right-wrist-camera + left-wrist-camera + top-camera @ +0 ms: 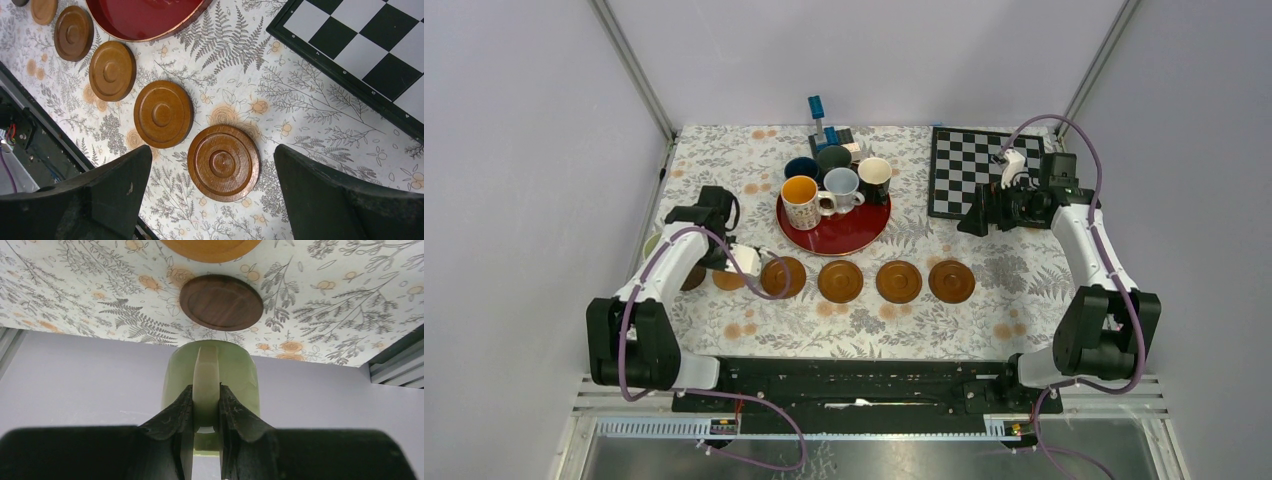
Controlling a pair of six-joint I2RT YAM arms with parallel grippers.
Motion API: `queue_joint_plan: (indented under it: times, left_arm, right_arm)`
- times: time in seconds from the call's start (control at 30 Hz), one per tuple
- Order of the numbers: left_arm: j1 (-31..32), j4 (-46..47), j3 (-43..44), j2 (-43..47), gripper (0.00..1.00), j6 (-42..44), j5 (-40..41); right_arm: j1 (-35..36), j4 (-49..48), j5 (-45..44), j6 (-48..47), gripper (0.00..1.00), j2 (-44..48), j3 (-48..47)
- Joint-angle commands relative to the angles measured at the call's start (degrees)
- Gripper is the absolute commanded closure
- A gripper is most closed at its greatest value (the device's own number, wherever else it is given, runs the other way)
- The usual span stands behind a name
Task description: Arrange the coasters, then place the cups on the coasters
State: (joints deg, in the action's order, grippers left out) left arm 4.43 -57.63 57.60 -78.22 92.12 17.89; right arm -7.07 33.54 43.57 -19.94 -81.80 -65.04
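- The left arm is folded over the near-left part of the surface, with its wrist held low.
- The left end effector is clamped on the handle of the pale green cup. One finger presses each side of the handle, and the cup's body lies just past the fingertips.
- From above, this cup shows at the surface's left edge.
- Beyond the held cup a dark coaster lies flat on the surface, and a lighter coaster lies just past that.
- The right arm reaches forward along the right side and bends inward, with its wrist over the near-right part of the chessboard.
- The right end effector hangs with its jaws spread wide and holds nothing.
- Below it, the end coaster of a row of four coasters shows between the fingers, untouched. The other three run away to its left.
- Past that row sits the red tray. It carries the patterned cup with the orange inside, the light blue cup and the black cup.
- The dark blue cup and the grey-green cup stand at the tray's far rim. I cannot tell whether they are on the tray.
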Motion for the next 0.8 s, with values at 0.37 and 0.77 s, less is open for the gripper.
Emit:
queue_joint_plan:
  times: [0.37,0.77]
  left_arm:
    - [-0.8,6.8,-1.5,-3.5,0.98,6.8,4.3]
    - [-2.7,9.8,-7.3,2.5,0.99,15.0,3.0]
  right_arm:
    - [-0.6,3.6,5.4,-3.0,0.00,-2.4,-4.4]
    - [-0.6,2.9,5.1,-2.1,0.00,-0.6,-3.5]
